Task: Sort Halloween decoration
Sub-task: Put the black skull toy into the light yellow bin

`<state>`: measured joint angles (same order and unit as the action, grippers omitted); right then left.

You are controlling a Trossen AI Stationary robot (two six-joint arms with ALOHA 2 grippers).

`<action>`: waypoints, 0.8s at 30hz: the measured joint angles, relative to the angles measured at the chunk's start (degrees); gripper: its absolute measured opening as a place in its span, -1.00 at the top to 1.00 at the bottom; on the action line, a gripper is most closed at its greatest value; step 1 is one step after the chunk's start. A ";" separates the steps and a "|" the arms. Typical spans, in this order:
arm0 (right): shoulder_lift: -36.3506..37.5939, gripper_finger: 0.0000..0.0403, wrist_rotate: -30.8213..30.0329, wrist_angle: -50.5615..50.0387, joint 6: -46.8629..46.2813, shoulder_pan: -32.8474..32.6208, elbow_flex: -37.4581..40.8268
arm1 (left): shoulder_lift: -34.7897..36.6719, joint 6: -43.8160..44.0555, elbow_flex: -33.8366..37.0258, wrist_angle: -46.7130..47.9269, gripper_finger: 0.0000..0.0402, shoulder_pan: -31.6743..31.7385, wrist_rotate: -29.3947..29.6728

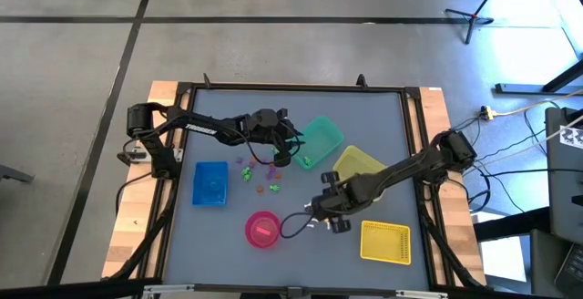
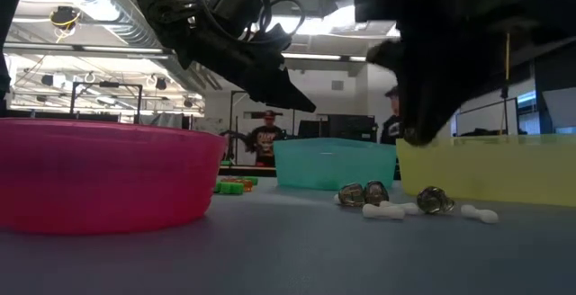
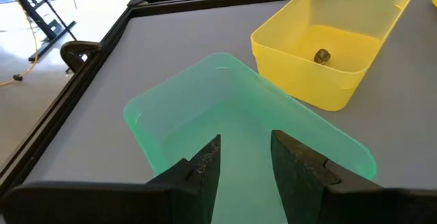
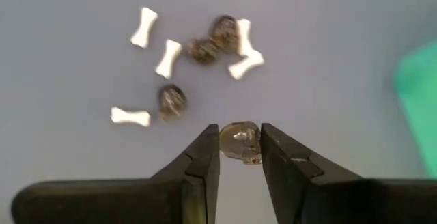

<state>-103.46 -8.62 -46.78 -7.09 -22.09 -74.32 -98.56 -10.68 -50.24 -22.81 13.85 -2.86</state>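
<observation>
Tiny trinkets lie loose on the grey table. A coloured cluster sits between the blue bin and the green bin. White bones and dark grey skulls lie near the pink bowl. My right gripper hangs above the bones and skulls, shut on one dark grey skull, and it also shows from above. My left gripper is open and empty over the green bin, seen too in the high view. My right gripper pinches a dark grey skull trinket between its two fingertips, one finger on each side of it. The fingers come from above, pointing down. The skull is lifted clear of the table, above the other skulls and bones.
Blue bin toward the table's left, green bin and yellow bin in the middle, the yellow bin holding one dark trinket. Pink bowl and yellow basket stand near the table's near edge. People stand in the room behind.
</observation>
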 joint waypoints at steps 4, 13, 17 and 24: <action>0.00 0.53 -4.19 -10.22 0.02 0.00 -4.91 | 0.00 0.00 0.00 0.00 0.43 0.00 0.64; 0.02 0.53 -13.87 -29.86 -4.70 0.00 -8.44 | 0.00 0.00 0.00 -0.15 0.43 0.00 0.68; 0.12 0.53 -16.43 -36.23 -8.33 -0.01 -8.43 | 0.01 -0.01 0.00 -0.92 0.43 0.00 0.69; 0.98 0.53 -18.09 -38.36 -11.03 0.48 -8.42 | 0.02 -0.33 -0.04 -0.98 0.43 0.00 0.69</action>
<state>-102.48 -26.72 -85.13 -18.13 -21.61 -82.74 -98.54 -11.01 -50.28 -23.79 13.85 -2.17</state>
